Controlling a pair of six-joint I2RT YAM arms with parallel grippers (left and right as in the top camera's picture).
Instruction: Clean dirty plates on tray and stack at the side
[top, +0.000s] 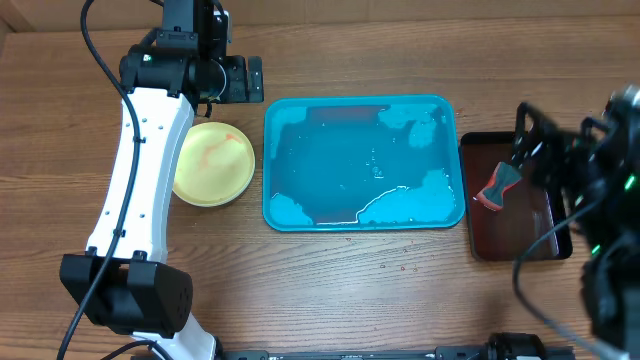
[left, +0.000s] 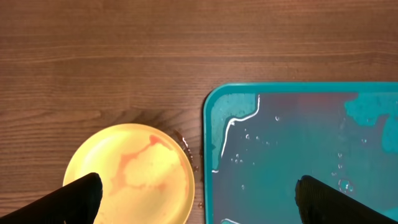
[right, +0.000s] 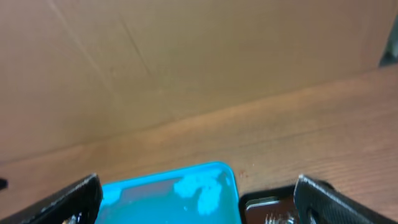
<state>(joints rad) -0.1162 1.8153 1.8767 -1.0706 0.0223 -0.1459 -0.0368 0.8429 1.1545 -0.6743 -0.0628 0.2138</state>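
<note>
Left tool: standing wide open and gripping nothing. It is hanging above the worktop, over the gap between plate and tray.
Left fingers: I am seeing them dark at the two bottom corners of the wrist view, well apart.
Plate: a pale yellow-green one is lying flat on the worktop, just beside the left rim of the tray and not touching it. An orange-red smear is showing across its centre. I cannot tell whether another plate is lying under it.
Tray: the turquoise one is sitting mid-worktop with no plate on it. A film of liquid with droplets is lying over most of its floor.
Dark brown-red tray: sitting just right of the turquoise tray.
Red-and-grey item: lying in the dark tray. I cannot make out what it is.
Right tool: standing wide open and holding nothing. It is looking out over the far right corner of the turquoise tray toward a cardboard wall.
Right arm: blurred at the right edge of the overhead view.
</note>
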